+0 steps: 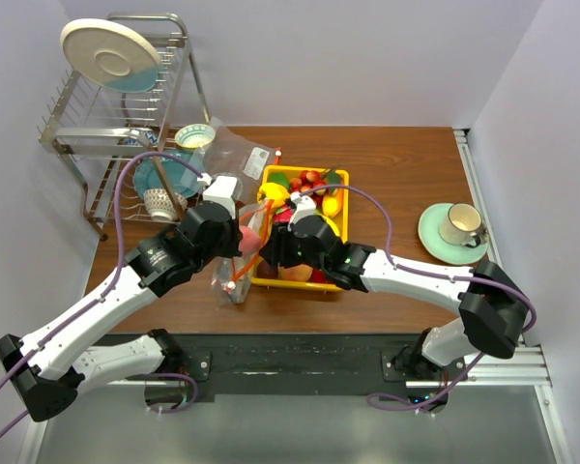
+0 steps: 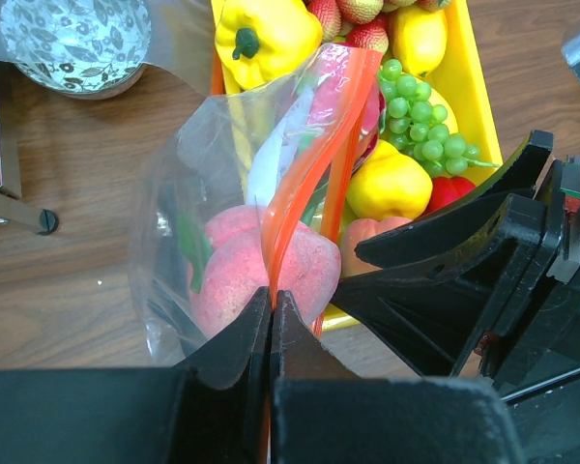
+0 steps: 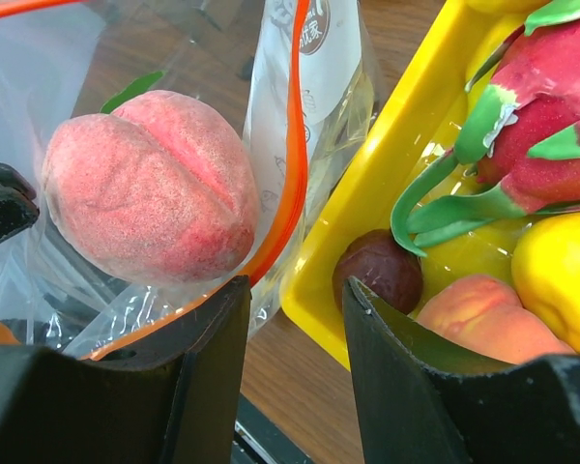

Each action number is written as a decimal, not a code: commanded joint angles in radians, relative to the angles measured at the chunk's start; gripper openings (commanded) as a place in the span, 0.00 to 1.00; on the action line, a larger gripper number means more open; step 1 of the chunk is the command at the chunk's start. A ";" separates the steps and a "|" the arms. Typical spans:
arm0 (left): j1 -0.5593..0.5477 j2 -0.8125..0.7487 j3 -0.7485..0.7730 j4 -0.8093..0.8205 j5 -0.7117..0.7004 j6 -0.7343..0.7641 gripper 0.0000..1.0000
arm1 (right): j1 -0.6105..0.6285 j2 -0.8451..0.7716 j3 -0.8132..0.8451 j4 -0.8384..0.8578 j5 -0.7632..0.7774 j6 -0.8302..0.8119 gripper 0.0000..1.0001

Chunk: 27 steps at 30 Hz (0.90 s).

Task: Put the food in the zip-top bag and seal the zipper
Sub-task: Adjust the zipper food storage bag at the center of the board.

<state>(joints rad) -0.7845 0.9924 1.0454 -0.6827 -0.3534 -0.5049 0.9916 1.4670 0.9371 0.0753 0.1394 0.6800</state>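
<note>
The zip-top bag (image 2: 188,184) stands open against the left wall of the yellow tray (image 3: 387,184). A pink peach (image 3: 150,198) lies inside it, also seen in the left wrist view (image 2: 256,271). My left gripper (image 2: 272,295) is shut on the orange-red zipper (image 2: 300,164) partway along the bag's mouth. My right gripper (image 3: 295,309) is open and empty, its jaws straddling the tray's left wall beside the bag's mouth. The tray holds a dragon fruit (image 3: 551,106), a dark round fruit (image 3: 379,269), a peach (image 3: 483,319), a yellow pepper (image 2: 266,39) and green grapes (image 2: 420,126).
A wire dish rack (image 1: 116,116) with plates and bowls stands at the back left. A flatter clear bag (image 1: 237,155) lies off the tray's back left corner. A cup on a green saucer (image 1: 454,230) sits at the right. The two grippers (image 1: 256,246) are close together.
</note>
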 commanded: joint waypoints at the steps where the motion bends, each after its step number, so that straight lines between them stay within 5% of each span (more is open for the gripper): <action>1: 0.008 -0.003 0.038 0.005 -0.009 0.019 0.00 | -0.005 -0.027 0.043 0.032 0.034 -0.017 0.47; 12: 0.008 0.008 0.053 0.003 -0.002 0.023 0.00 | -0.005 0.068 0.098 0.058 -0.017 -0.019 0.43; 17: 0.008 0.008 0.054 0.002 -0.002 0.022 0.00 | -0.005 0.088 0.106 0.064 -0.037 -0.010 0.28; 21: 0.008 0.005 0.056 -0.003 -0.010 0.025 0.00 | -0.004 0.061 0.100 0.041 -0.023 -0.013 0.01; 27: 0.010 0.009 0.054 -0.021 -0.044 0.031 0.00 | -0.005 -0.030 0.218 -0.222 0.101 -0.063 0.00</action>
<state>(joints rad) -0.7811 1.0008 1.0584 -0.6884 -0.3588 -0.4938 0.9920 1.5200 1.0149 0.0124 0.1398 0.6621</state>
